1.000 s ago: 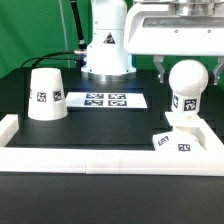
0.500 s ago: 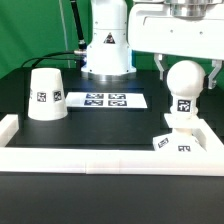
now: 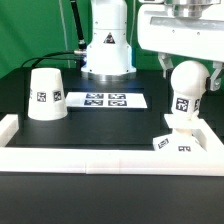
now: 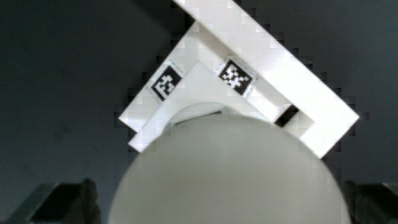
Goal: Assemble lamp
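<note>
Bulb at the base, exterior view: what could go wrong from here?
1. The bulb looks tilted in the gripper where it meets the base, so it may seat crooked or jam.
2. Nothing visible holds the base down, so an off-centre push could shift or tip it.
</note>
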{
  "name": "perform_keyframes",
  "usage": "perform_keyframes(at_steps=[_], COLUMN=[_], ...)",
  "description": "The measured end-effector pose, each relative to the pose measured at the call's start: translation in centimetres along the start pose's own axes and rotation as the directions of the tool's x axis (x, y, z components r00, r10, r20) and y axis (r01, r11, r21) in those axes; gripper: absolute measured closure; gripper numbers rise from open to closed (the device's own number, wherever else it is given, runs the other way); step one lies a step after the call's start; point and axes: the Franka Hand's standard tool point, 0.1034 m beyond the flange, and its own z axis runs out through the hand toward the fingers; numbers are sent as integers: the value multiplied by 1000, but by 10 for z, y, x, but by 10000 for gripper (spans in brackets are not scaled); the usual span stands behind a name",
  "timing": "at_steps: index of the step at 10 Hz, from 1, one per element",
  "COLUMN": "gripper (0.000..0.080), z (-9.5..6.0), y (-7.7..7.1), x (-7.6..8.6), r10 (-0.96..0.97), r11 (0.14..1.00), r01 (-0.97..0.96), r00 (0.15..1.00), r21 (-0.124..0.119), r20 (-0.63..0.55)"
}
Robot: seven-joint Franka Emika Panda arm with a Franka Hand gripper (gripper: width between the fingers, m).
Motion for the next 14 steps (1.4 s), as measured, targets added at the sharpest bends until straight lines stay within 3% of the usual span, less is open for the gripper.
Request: perform_keyframes(at_steps=[4,7,9,14], gripper=[100,100,100,100], z=[-1,-1,1,1], y=[-3,-2,-2,-2], x=[-2,-1,1,2], r10=[-308,-510,-704,-939], r11=[951,860,710,343], r01=[308,510,704,938], r00=[951,860,709,343], r21=[2,-3,-35,-52], r20=[-2,-5,-24,-7])
